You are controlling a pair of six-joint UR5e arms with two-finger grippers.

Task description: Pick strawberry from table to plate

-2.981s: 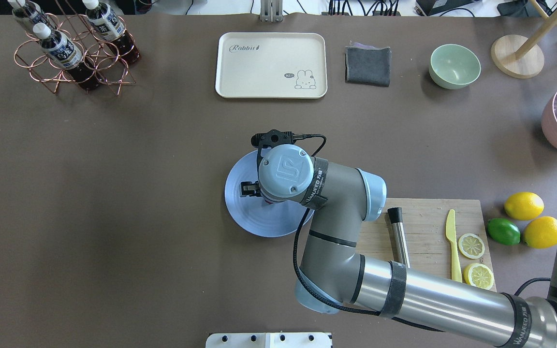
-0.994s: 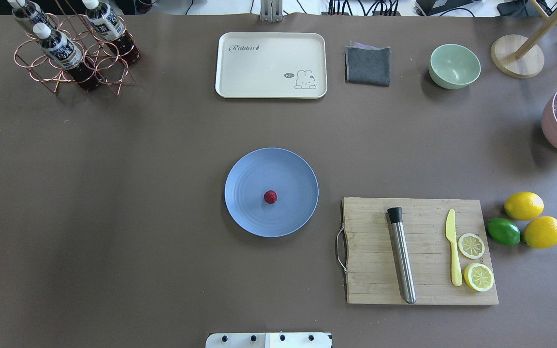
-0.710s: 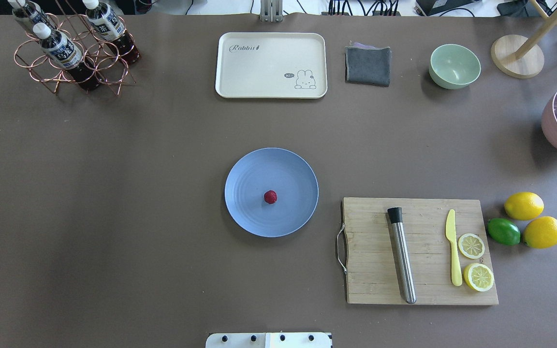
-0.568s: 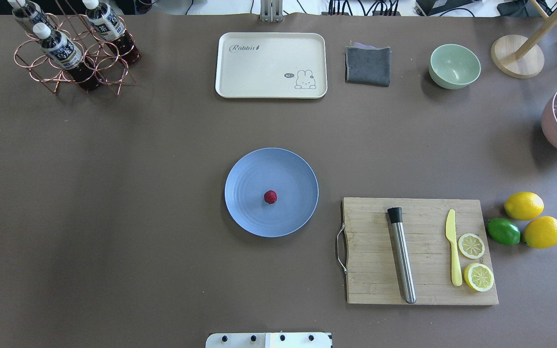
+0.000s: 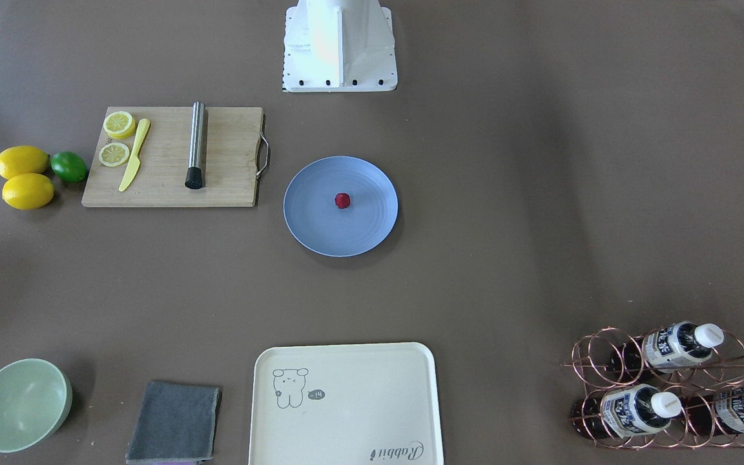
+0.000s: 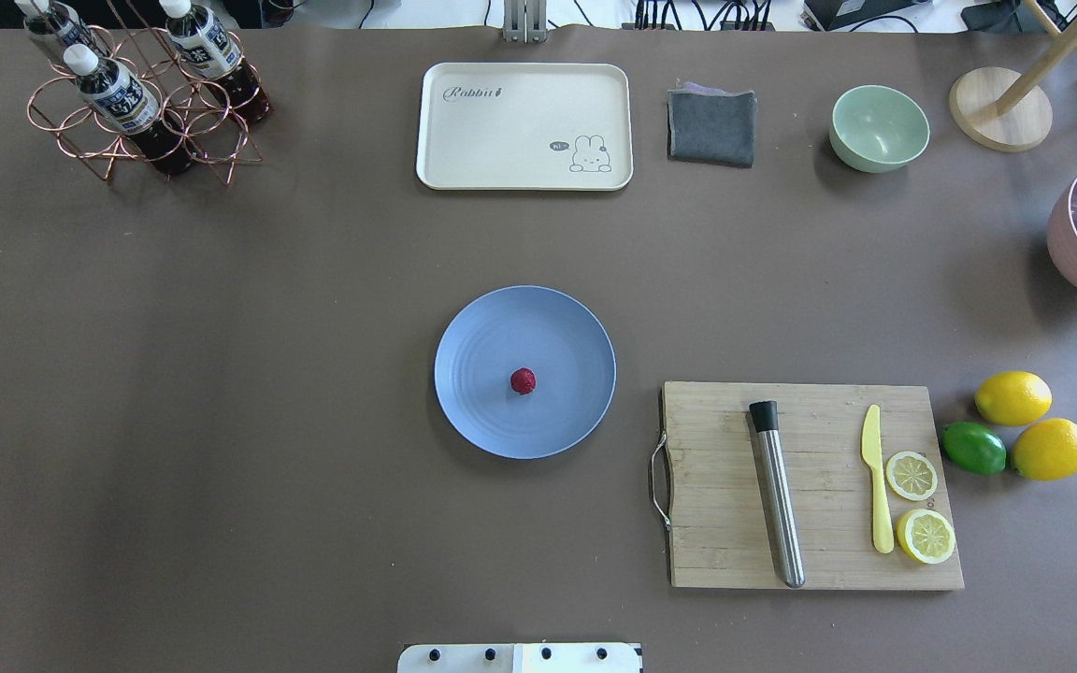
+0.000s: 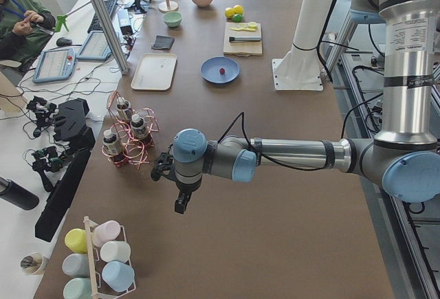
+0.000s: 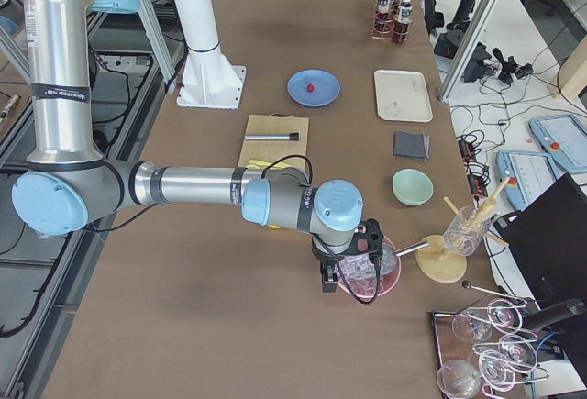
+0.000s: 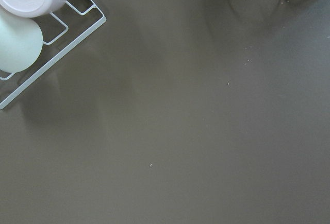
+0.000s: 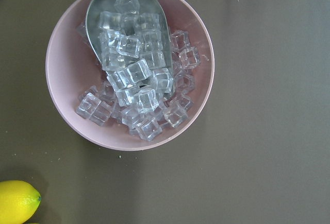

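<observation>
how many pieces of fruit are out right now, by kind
whole lemons: 2
cut lemon pieces: 2
lime: 1
strawberry: 1
total: 6

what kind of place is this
Probably a robotics lab staged as a kitchen bench: a robot arm over the long table, control tablets beside it, and a cutting board with lemon slices.
</observation>
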